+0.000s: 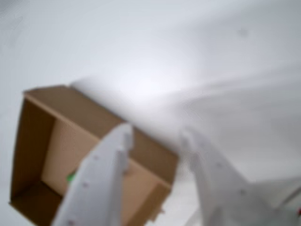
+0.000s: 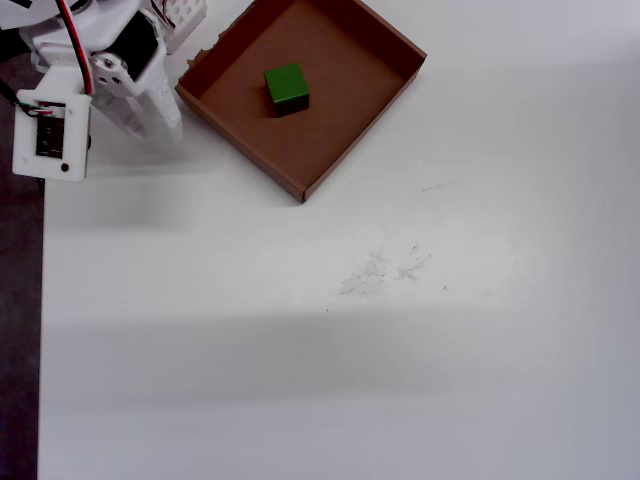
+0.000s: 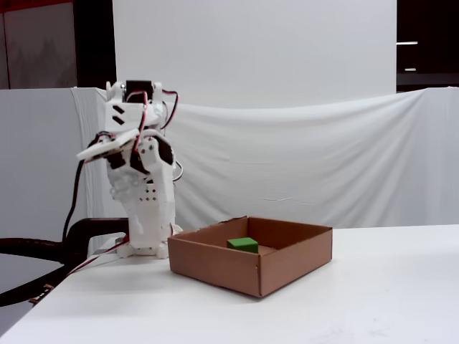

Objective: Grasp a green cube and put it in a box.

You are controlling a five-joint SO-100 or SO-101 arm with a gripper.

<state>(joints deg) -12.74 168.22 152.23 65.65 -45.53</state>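
Sitting inside the box [image 2: 372,97] at upper centre of the overhead view, the green cube [image 2: 287,87] lay free, while the gripper [image 1: 155,139] (blurred) hung empty, jaws apart.

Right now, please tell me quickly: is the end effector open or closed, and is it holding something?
End effector: open and empty; the green cube lies in the box.
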